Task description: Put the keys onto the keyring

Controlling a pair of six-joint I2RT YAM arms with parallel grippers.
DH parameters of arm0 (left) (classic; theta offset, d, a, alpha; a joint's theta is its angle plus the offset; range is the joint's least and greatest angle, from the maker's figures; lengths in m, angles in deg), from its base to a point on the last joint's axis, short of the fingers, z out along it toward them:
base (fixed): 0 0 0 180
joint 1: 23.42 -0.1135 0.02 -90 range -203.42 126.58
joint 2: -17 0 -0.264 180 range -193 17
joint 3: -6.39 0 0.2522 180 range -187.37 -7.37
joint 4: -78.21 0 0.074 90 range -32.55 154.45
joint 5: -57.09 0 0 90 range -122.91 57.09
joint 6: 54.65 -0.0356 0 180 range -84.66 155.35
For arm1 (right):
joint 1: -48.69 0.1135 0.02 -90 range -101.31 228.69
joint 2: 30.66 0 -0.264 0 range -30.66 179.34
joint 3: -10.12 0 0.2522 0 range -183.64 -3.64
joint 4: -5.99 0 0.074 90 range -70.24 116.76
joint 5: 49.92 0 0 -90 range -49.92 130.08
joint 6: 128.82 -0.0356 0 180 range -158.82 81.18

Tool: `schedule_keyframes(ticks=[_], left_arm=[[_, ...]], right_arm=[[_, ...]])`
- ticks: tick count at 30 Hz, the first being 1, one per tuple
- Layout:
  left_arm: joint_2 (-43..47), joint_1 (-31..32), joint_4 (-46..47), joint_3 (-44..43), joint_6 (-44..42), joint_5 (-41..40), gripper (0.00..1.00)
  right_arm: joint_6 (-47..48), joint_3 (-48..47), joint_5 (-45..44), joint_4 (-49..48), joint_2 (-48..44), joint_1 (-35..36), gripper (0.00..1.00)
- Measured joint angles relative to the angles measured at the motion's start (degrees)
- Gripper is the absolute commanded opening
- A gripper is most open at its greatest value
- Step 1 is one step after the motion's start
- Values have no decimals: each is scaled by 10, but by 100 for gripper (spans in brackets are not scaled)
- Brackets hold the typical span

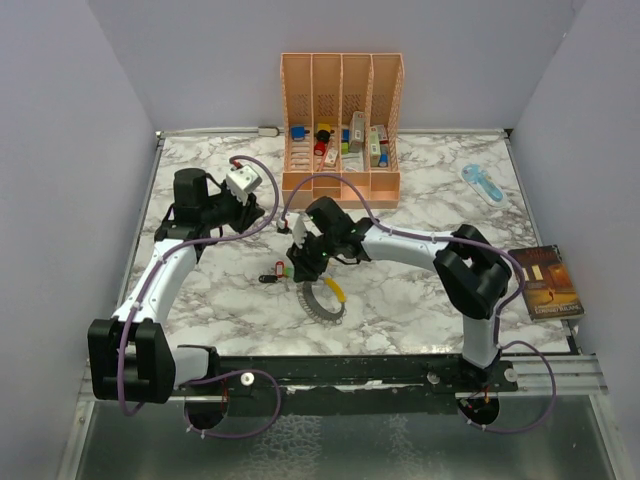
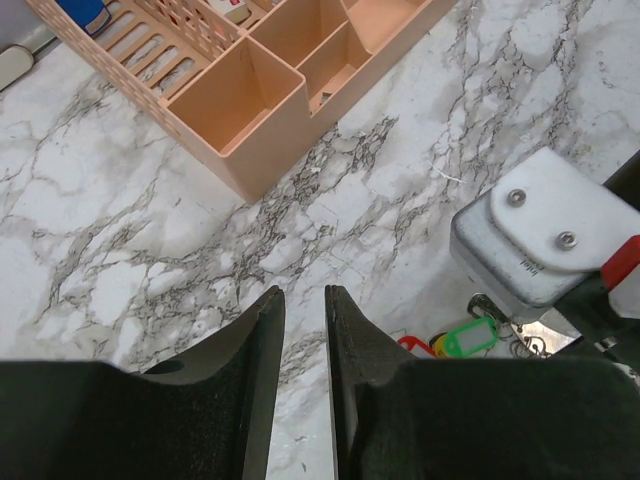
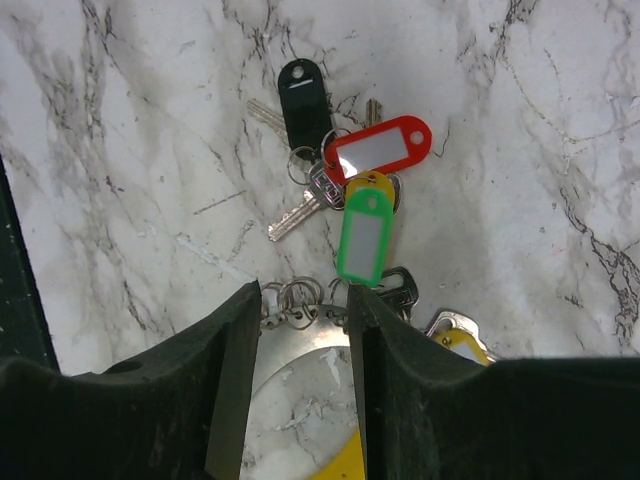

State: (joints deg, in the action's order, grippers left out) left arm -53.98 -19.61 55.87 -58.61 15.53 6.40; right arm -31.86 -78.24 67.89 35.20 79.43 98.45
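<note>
The keys (image 3: pixel 362 238) lie bunched on the marble, with green, red (image 3: pixel 378 150), yellow and black (image 3: pixel 303 95) tags. In the top view the keys (image 1: pixel 275 271) sit just left of the keyring (image 1: pixel 322 300). The keyring's silvery chain (image 3: pixel 300 305) carries small split rings and runs across between the fingers of my right gripper (image 3: pixel 303 290), which is closing on it from both sides. Its yellow band (image 3: pixel 345 465) shows below. My left gripper (image 2: pixel 304 293) hovers over bare marble, its jaws a narrow gap apart with nothing between them. The green tag (image 2: pixel 470 335) shows to its right.
A peach desk organizer (image 1: pixel 342 125) with small items stands at the back, and its open front trays (image 2: pixel 240 100) lie ahead of my left gripper. A light-blue gadget (image 1: pixel 483 184) lies at the back right. A book (image 1: pixel 545 283) rests at the right edge.
</note>
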Motion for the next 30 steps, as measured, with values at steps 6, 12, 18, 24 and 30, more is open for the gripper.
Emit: schedule_keyframes(ticks=[6,12,18,24,30], left_arm=[[4,0,8,3,2,0,26],[6,0,17,12,7,-1,27],[6,0,24,16,11,-1,26],[8,0,34,23,12,-1,27],[9,0,38,31,13,3,29]], right_arm=[[16,0,-10,-2,28,0,36],[24,8,-24,-10,35,-6,27],[33,18,-36,-14,35,-15,21],[35,36,-47,-33,29,-17,16],[39,55,-60,-41,14,-18,1]])
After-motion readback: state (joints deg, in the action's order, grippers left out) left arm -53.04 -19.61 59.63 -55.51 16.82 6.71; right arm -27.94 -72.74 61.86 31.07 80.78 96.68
